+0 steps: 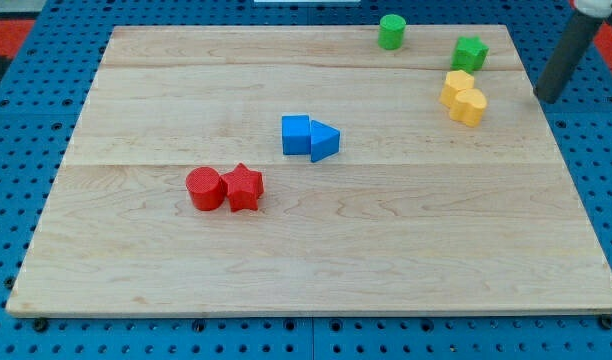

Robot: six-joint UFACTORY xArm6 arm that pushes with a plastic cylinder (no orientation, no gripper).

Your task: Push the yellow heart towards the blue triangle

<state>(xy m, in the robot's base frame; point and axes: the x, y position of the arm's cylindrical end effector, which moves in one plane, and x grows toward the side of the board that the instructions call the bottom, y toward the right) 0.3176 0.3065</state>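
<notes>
Yellow heart (468, 105) near table's right edge, toward top right corner, touching a second yellow block (458, 83) above it. Blue triangle (324, 141) near table centre, against blue cube (296, 134). My tip (547, 99) just right of the heart, apart. No jaws: plain rod, grasping nothing.

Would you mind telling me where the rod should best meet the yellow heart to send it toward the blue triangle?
Probably its right-hand face, pushing toward the view's left and slightly down: the yellow heart lies up-right of the blue triangle. My tip already sits to the heart's right.
</notes>
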